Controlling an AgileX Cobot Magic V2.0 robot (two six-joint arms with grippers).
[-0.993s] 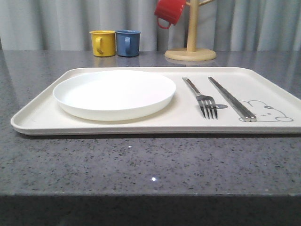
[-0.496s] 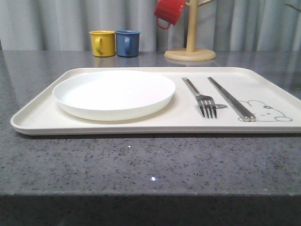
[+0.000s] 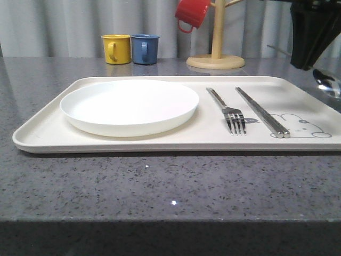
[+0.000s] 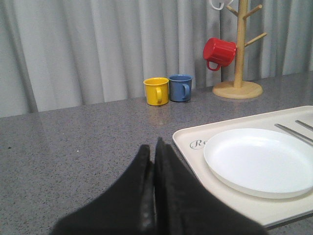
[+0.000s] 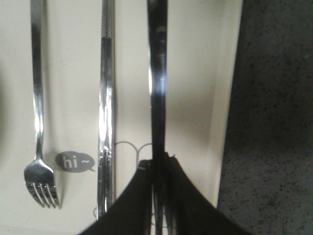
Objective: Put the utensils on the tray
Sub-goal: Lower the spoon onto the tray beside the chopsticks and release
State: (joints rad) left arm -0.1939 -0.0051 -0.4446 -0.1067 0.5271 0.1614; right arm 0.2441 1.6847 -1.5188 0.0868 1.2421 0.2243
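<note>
On the dark speckled stone desk (image 3: 160, 186) the large cream rectangular tray (image 3: 42, 136) lies close to the near edge, already carrying three pieces. The shallow round white plate (image 3: 129, 105) fills its left half; the shiny metal four-tined fork (image 3: 228, 111) and the pair of straight metal chopsticks (image 3: 262, 112) lie side by side on its right half, apart from each other, the chopstick tips touching the grey rabbit drawing (image 3: 303, 125).

The step in hand looks like bringing in the last piece. The right claw (image 5: 157, 196) is pinched tight on the handle of a shiny metal spoon (image 5: 157, 88), held above the strip of tray between the chopsticks and the right rim; its bowl (image 3: 327, 84) seems to glint by the tray's far right corner, though it is cut off there. The next move calls for lowering it parallel to the chopsticks, clear of the rim, then letting go.

The left claw (image 4: 153, 161) hovers near the desk's left edge, jaws pressed together on nothing.
</note>
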